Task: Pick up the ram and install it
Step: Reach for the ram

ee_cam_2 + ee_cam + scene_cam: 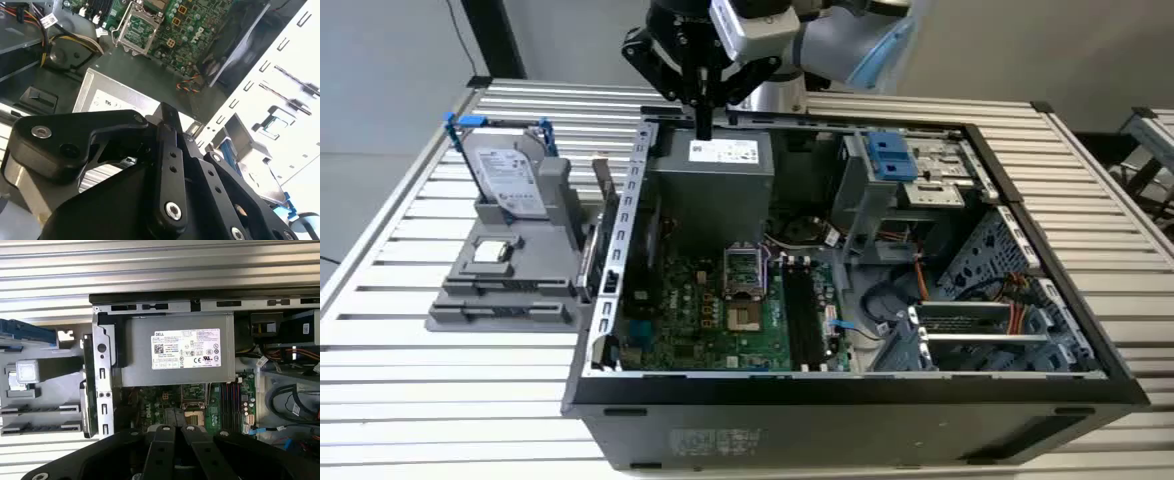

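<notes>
- Ram (602, 200) is standing on edge in the gray fixture (500, 292), just beside the case wall (626, 230). A finger could clip that wall on approach.
- Gripper (704, 128) is hovering above the power supply (714, 185), fingers together, empty. Descending unopened, it could knock the ram over.
- Memory slots (803, 315) are looking narrow, so a tilted stick could jam.

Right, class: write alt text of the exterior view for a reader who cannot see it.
A robot arm's end effector hangs above the grey power supply of an open computer case. On the exterior view's left, a grey holder on the slatted table carries a silver hard drive.
</notes>
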